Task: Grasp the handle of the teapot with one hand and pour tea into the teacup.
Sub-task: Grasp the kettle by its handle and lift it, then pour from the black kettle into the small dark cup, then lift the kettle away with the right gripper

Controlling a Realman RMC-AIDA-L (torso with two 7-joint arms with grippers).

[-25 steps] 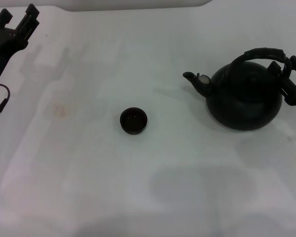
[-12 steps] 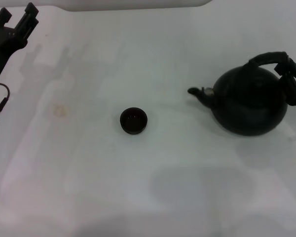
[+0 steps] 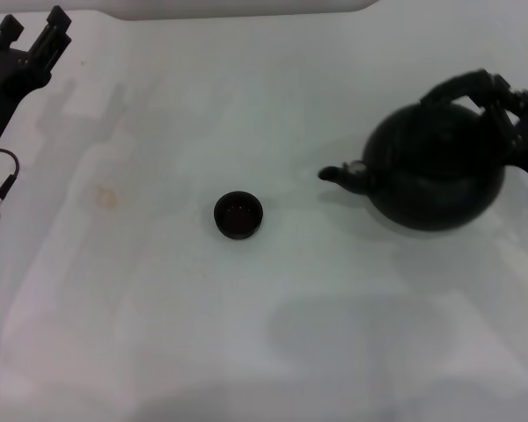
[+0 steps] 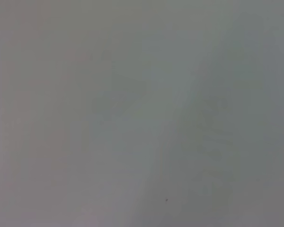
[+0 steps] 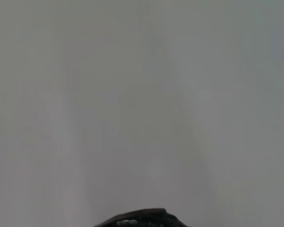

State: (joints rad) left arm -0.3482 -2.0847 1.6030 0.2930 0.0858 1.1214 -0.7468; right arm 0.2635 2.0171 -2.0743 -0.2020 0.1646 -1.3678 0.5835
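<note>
Right gripper (image 3: 510, 110) is clamped on the handle (image 3: 462, 86). Left gripper (image 3: 31, 40) sits parked far opposite, fingers parted.

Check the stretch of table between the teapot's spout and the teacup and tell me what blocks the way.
Nothing visible blocks it. The table between the teapot spout and the teacup is bare. The right gripper holds the handle; the left gripper sits parked far off.
</note>
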